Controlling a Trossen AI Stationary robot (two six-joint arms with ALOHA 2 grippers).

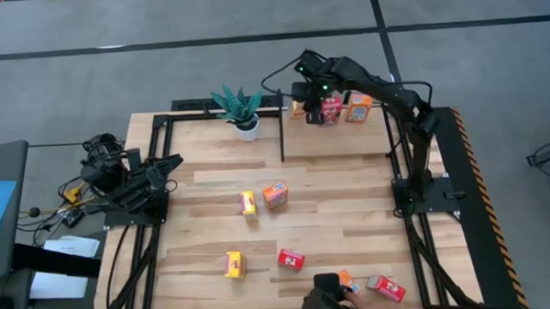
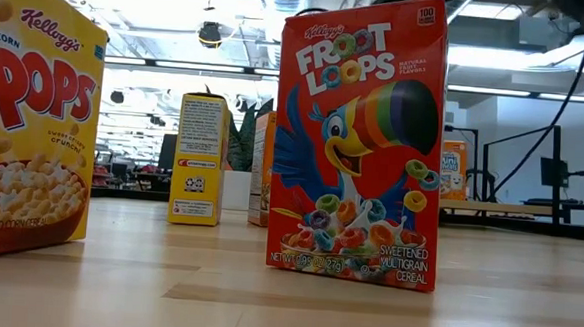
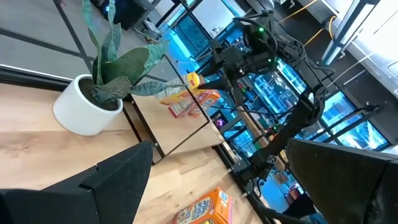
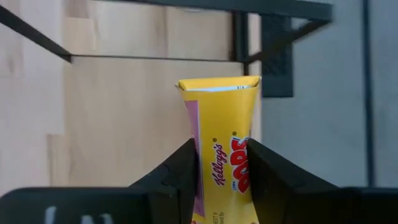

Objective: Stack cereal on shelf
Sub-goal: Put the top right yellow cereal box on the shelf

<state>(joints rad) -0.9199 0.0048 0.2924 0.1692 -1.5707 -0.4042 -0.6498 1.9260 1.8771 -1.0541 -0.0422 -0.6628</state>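
Observation:
My right gripper [image 1: 308, 103] reaches over the shelf [image 1: 334, 139], the wood section framed by black posts at the table's far side, and is shut on a yellow Corn Pops cereal box [image 4: 221, 143]. A red box [image 1: 331, 107] and an orange box [image 1: 358, 106] stand on the shelf beside it. Several more cereal boxes stand on the open table, among them yellow [image 1: 248, 203], orange [image 1: 275, 194] and red [image 1: 291, 258] ones. My left gripper [image 1: 165, 167] waits open at the table's left side, holding nothing. My right gripper pinches the yellow box between its two fingers [image 4: 186, 168], one on each of two opposite faces, a narrow printed side [image 4: 225, 163] turned toward the wrist. The fingers slant down from above. The box's flap end [image 4: 217, 84] sticks out past them over the shelf wood; whether it touches the wood, I cannot tell.
A potted green plant [image 1: 239, 110] stands left of the shelf's black post [image 1: 281, 127]. At the near edge a person's hand [image 1: 330, 295] is beside a red box [image 1: 385, 287] and an orange one [image 1: 348, 280]. In the low view, Corn Pops [image 2: 34, 120] and Froot Loops [image 2: 358, 147] boxes stand upright.

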